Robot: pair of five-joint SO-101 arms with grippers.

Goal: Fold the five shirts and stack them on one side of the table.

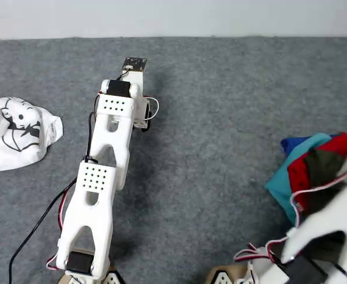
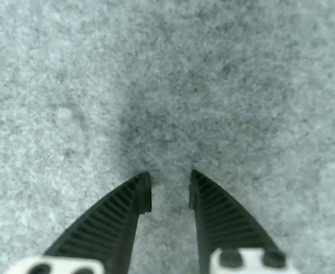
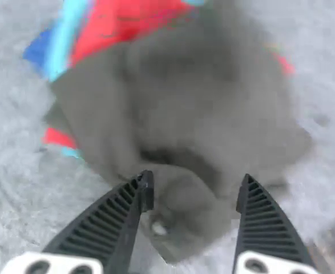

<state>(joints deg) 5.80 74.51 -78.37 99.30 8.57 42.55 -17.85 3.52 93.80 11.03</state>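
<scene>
When going for the top piece of the pile, lower the right gripper (image 3: 196, 188) straight onto the dark grey shirt (image 3: 201, 103) and close on one thick fold only, not on the layers below. Jaws there partly open, nothing between them, just above the crumpled cloth. Better to pinch near an edge or a collar than in the middle of the lump: otherwise a risk of dragging the red shirt (image 3: 127, 23) and the turquoise shirt (image 1: 282, 184) along. Lift slowly, then carry toward the free middle of the grey felt table (image 1: 220, 118) for spreading flat.

Left gripper (image 2: 168, 182): resting on bare felt near the table's middle, ribbed black fingers a little apart, holding nothing. Probably good to have it ready there for catching a second corner.

About materials: soft knitted cotton by the look, limp, heaped in loose rounded folds, so no fixed shape to trust. Pile at the right edge of the table, dark on top, red under, turquoise and the blue shirt (image 1: 294, 144) lowest. White shirt (image 1: 16, 133) with a black cartoon drawing, lying well apart at the left side, bundled rather than neatly flat. Felt surface rough and fuzzy, likely clinging a bit to cloth, so lift rather than slide.
</scene>
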